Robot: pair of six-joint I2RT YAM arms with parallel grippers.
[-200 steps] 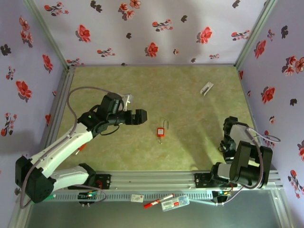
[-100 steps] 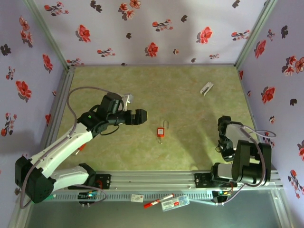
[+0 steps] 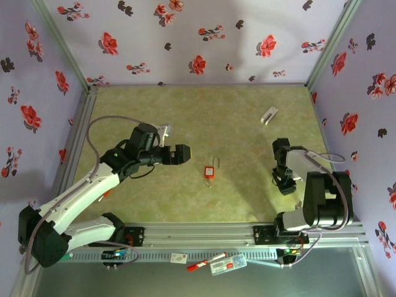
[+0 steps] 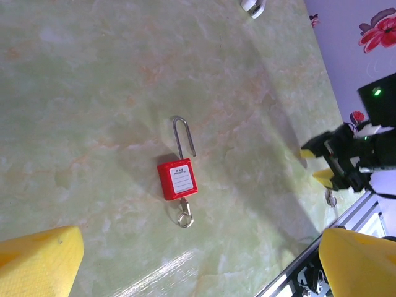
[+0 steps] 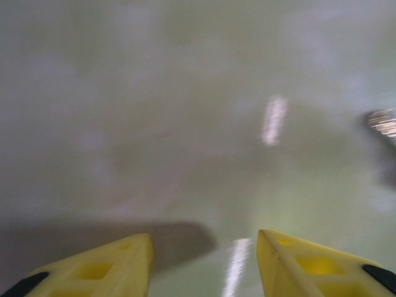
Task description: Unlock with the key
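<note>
Probably light, stiff and slick: key [image 4: 331,198] flat on table [image 4: 93,93] just beside right gripper [image 5: 204,247]. Best pinched at rounded head. Spread apart and empty: left gripper [image 4: 201,247], right gripper too.

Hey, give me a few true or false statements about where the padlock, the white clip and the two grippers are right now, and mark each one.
1. The red padlock lies on the table between the two arms. True.
2. The left gripper is shut on the padlock. False: it is open and apart from the padlock.
3. The white clip lies toward the far right of the table, apart from the padlock. True.
4. The right gripper is clamped on the white clip. False: it is open over bare table, holding nothing.
</note>
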